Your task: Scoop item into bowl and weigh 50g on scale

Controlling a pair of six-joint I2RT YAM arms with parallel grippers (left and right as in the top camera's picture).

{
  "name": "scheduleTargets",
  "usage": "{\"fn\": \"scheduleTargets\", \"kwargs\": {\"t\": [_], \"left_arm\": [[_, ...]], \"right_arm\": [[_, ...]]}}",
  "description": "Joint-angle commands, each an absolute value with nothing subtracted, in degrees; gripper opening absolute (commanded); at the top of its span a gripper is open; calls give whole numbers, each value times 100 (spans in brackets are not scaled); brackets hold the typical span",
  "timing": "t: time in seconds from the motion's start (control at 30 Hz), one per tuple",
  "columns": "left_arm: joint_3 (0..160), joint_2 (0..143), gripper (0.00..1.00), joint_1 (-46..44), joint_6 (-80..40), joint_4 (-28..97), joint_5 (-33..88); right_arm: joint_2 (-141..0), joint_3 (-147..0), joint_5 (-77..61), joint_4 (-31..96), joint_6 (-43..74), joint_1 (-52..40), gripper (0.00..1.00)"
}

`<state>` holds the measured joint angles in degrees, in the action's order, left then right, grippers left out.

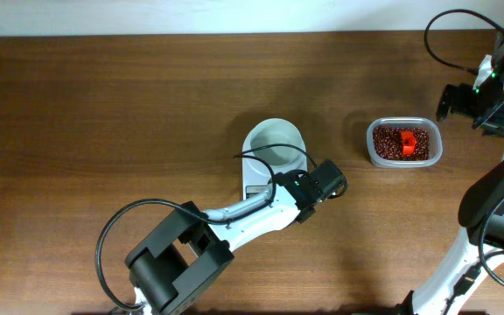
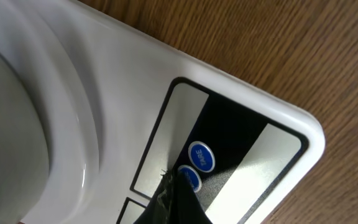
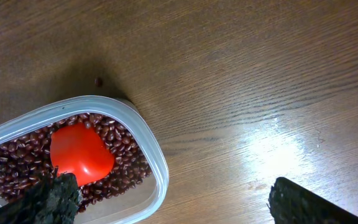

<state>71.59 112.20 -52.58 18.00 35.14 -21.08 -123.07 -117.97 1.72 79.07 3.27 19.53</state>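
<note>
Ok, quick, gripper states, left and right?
Left gripper: shut, holding nothing, tip at the scale buttons.
Right gripper: open, holding nothing.

A dark brown wooden tabletop [image 1: 103, 114] with fine lengthwise grain fills nearly every view. Beyond its far edge runs a pale, plain strip [image 1: 191, 16]. A soft white glare [image 3: 278, 149] lies on the wood near the right edge.

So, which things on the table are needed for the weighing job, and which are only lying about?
For the job:
- bowl, standing on the scale
- beans in the tub
- red scoop, lying on the beans

Lying about:
- loose bean on the table, outside the tub
</note>
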Motion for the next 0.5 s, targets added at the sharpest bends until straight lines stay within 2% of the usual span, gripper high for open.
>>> {"fn": "scheduleTargets", "kwargs": {"t": [0.0,0.47], "left_arm": [[6945,11712,0,-5199,1925,3730,-1883],[6945,11754,0,-5207,1962,3837,-1772]], "right_arm": [[-12337,-11904,220,7905,390,1975,99],[-12337,-11904,220,7905,390,1975,99]]}}
